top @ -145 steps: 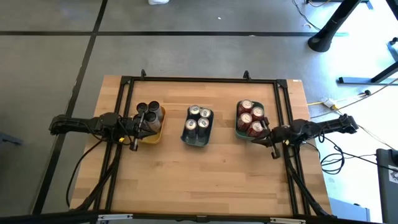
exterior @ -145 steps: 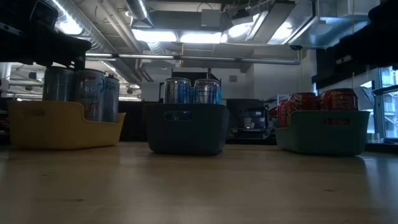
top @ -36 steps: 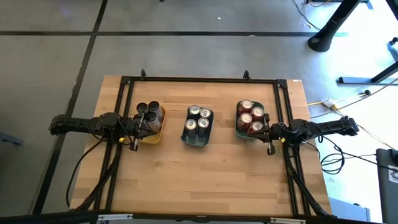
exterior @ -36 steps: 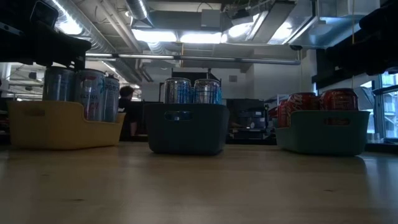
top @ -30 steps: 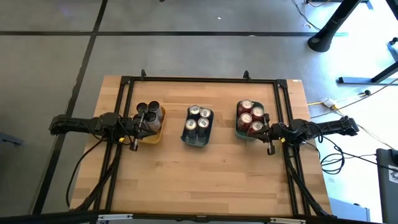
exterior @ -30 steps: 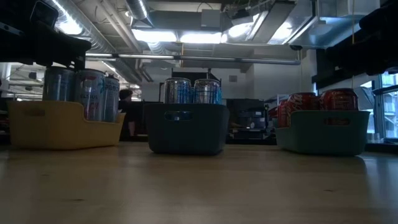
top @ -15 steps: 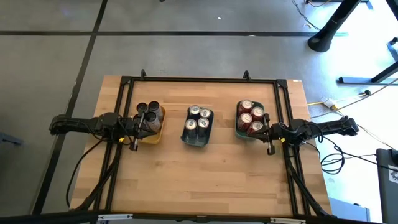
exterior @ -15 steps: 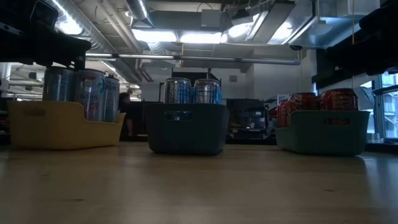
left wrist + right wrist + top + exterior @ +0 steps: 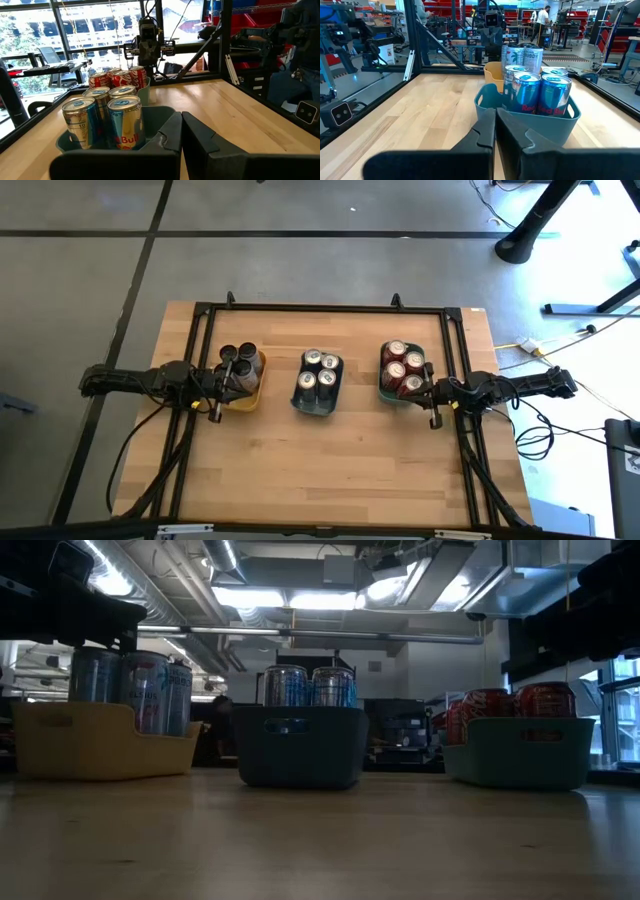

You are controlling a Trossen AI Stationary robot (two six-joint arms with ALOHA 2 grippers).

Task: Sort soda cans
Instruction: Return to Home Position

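On the wooden worktop [image 9: 330, 460] three trays stand in a row, each with cans upright inside. The yellow tray [image 9: 246, 394] on the left holds the dark cans [image 9: 236, 360], the grey-blue tray [image 9: 316, 404] in the middle holds four silver cans [image 9: 320, 370], and the teal tray [image 9: 385, 390] on the right holds the red cans [image 9: 404, 368]. The left end effector [image 9: 214, 393] hangs beside the yellow tray's near corner, fingers pressed together and holding nothing. The right end effector [image 9: 432, 402] sits beside the teal tray's near corner, its fingers likewise closed and empty. A person [image 9: 216, 725] shows dimly in the room behind the trays.
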